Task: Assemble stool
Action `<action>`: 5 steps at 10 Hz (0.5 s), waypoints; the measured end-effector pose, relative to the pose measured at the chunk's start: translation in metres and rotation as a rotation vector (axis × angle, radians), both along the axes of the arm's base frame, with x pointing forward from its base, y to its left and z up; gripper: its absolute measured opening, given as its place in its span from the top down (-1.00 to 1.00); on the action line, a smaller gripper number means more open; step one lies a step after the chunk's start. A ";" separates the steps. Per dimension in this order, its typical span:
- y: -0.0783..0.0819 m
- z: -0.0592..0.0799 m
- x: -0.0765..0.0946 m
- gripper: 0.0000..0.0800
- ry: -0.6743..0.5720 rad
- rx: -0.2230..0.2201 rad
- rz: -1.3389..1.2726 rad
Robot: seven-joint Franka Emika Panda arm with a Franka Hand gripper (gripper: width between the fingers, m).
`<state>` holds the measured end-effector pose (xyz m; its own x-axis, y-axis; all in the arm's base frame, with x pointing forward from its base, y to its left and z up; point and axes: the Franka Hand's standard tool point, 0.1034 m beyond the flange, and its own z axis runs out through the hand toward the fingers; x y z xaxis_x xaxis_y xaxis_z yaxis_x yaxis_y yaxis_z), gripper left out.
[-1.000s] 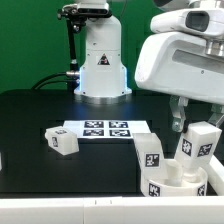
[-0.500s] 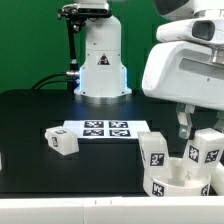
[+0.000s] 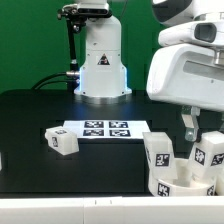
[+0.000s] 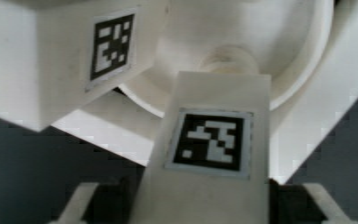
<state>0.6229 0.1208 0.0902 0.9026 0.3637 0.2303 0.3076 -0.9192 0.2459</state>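
Note:
The round white seat (image 3: 172, 186) lies at the exterior view's lower right. One white tagged leg (image 3: 158, 153) stands in it. My gripper (image 3: 200, 136) is shut on a second tagged leg (image 3: 211, 150) and holds it upright over the seat's far right side. In the wrist view this held leg (image 4: 211, 140) fills the space between my fingers (image 4: 80, 203), with the seat's rim (image 4: 297, 62) and the standing leg (image 4: 108, 45) beyond it. A third leg (image 3: 60, 141) lies loose on the black table at the left.
The marker board (image 3: 105, 128) lies flat mid-table, behind the loose leg. The robot's white base (image 3: 102, 62) stands at the back. My large white arm housing (image 3: 190, 70) hangs over the right side. The table's front edge runs just below the seat.
My gripper and the held leg have moved toward the exterior view's right. The seat and the standing leg have shifted slightly right too. The loose leg has not moved.

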 end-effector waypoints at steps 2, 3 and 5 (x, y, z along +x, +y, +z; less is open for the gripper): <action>0.003 -0.004 -0.002 0.10 0.007 -0.004 0.010; 0.002 -0.004 -0.002 0.12 0.007 -0.004 0.009; 0.003 -0.004 -0.002 -0.43 0.007 -0.004 0.010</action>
<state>0.6205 0.1237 0.0860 0.9006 0.3735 0.2224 0.3185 -0.9151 0.2472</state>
